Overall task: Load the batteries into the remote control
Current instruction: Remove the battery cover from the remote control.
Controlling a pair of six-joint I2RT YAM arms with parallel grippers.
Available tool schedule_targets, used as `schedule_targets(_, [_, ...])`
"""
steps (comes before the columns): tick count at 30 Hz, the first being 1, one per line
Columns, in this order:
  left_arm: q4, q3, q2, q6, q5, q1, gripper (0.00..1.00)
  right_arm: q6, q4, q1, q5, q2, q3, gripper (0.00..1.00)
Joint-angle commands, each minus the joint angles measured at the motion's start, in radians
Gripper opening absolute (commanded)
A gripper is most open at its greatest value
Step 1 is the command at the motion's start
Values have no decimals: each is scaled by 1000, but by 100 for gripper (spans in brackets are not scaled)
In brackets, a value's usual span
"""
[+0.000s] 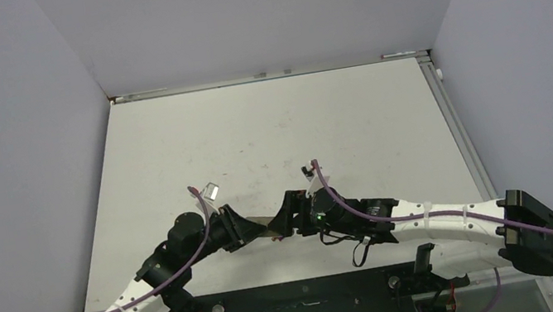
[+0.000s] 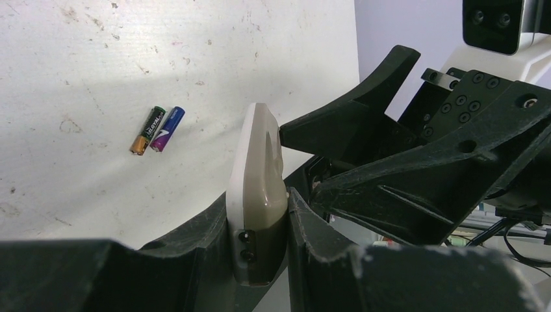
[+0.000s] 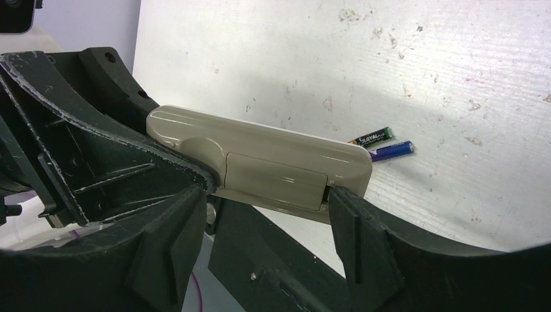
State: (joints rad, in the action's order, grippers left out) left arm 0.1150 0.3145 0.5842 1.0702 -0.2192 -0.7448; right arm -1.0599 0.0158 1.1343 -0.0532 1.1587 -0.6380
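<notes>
The remote control (image 2: 256, 170) is held on edge above the table, clamped between the fingers of my left gripper (image 2: 260, 207), which is shut on its lower end. In the right wrist view its beige back (image 3: 260, 149) faces the camera, with the rectangular battery cover (image 3: 274, 173) closed. My right gripper (image 3: 263, 203) is open under the remote, and its right fingertip (image 3: 341, 207) touches the cover's end. Two batteries lie side by side on the table, one green-black (image 2: 147, 130) and one purple-blue (image 2: 167, 129). They also show in the right wrist view (image 3: 390, 149). Their ends peek out just below the remote in the top view.
In the top view both grippers (image 1: 255, 228) (image 1: 290, 217) meet over the near middle of the white table (image 1: 277, 131), with the remote (image 1: 268, 224) between them. Grey walls stand at the left, back and right. Purple cables loop off both arms.
</notes>
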Motion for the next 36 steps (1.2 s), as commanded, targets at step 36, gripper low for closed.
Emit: schedule_targets(36, [-296, -29, -9, 137, -92, -14, 0, -174, -444, -31, 192, -62, 207, 67])
